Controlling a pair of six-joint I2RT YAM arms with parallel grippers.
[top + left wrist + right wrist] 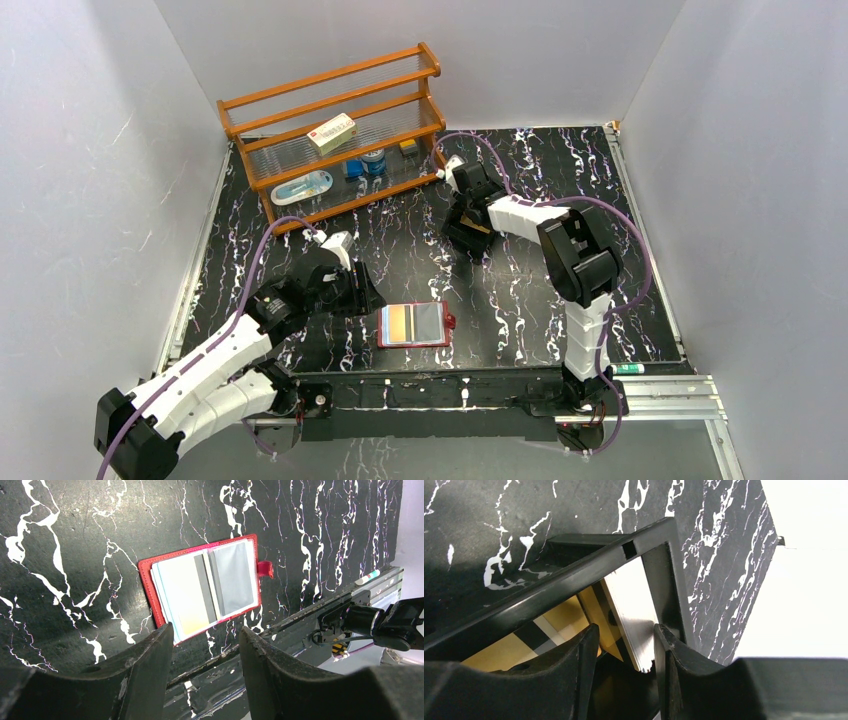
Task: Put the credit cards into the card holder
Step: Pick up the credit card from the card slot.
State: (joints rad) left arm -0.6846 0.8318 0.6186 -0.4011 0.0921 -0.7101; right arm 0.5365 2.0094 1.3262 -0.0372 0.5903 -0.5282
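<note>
Around the credit cards (629, 610) rises a walled black tray (574, 577).

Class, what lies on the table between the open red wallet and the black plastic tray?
Nothing: the top view shows only bare black marbled tabletop between the red folding wallet and the black plastic tray.

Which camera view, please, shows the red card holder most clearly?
The left wrist view: the card holder lies open and close up, its inner sleeves plain. The top external view shows it small, near the table's front edge; the right wrist view misses it.
</note>
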